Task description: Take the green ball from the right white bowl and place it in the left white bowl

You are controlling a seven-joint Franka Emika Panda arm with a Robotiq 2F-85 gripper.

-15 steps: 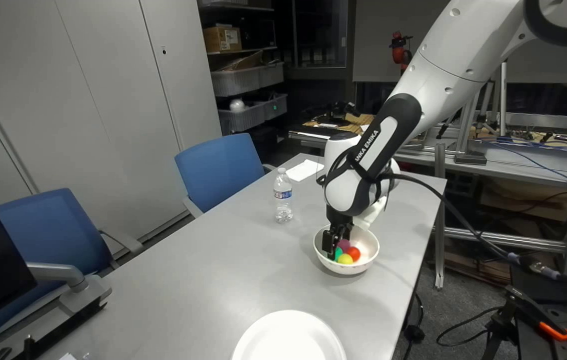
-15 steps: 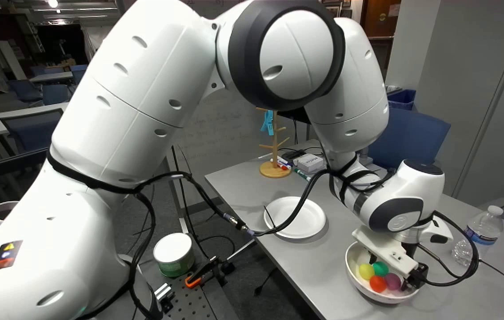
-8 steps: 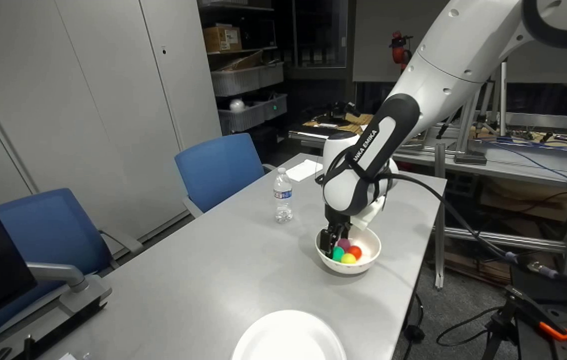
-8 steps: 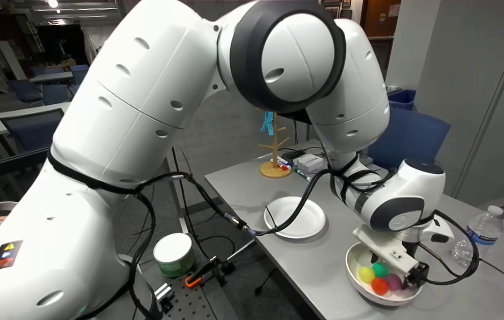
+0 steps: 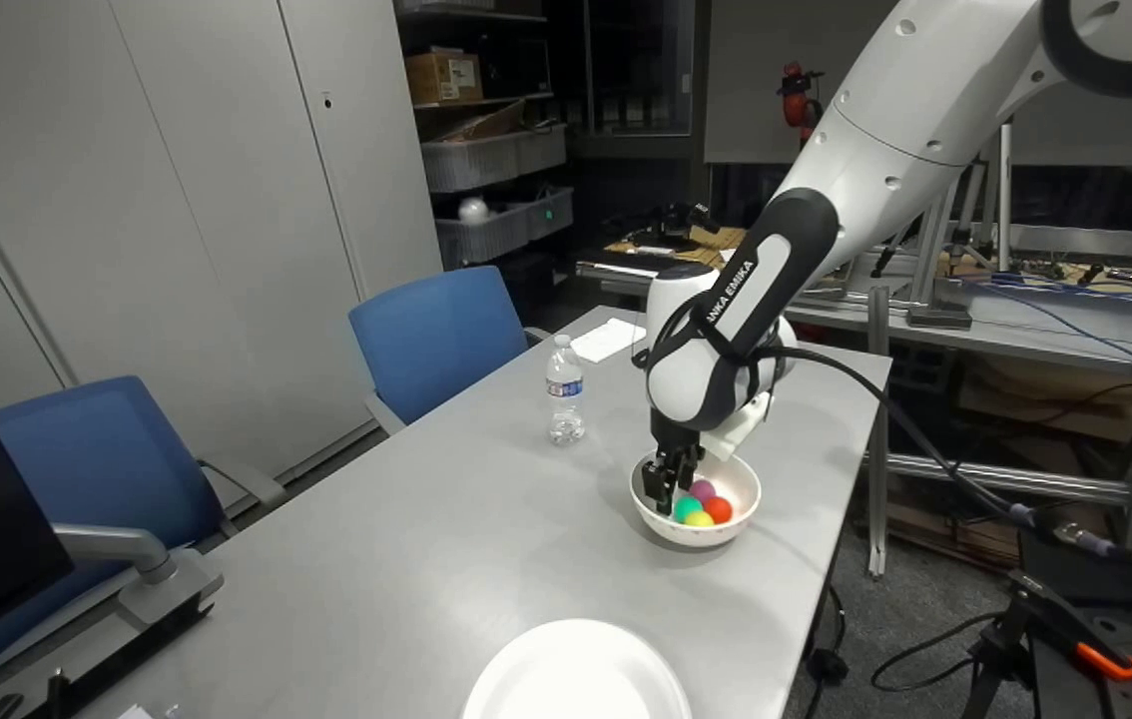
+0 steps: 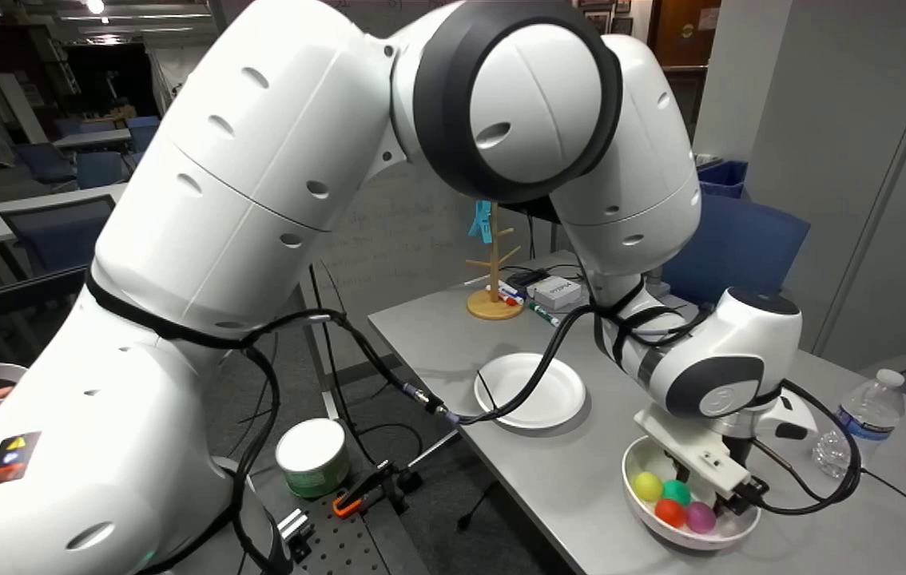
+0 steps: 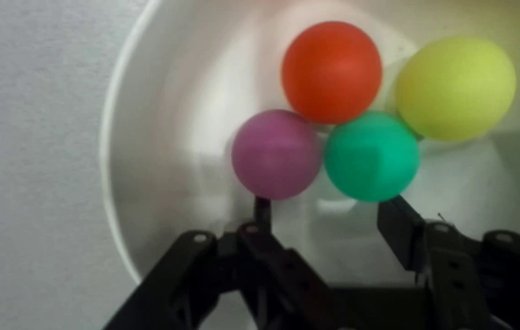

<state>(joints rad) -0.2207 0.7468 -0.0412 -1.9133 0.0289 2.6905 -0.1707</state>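
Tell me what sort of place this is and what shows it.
Probably a robotics lab or similar workroom: a robot arm, blue office chairs and shelved plastic bins point that way.

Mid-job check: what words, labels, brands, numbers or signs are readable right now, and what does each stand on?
"ANKA EMIKA", any letters before it hidden, on the robot arm.
Yellow triangle sign on the arm's sticker; finer print unreadable.
Too small or blurred to read: bottle label, carton label, print on the white box, tub label, board writing.
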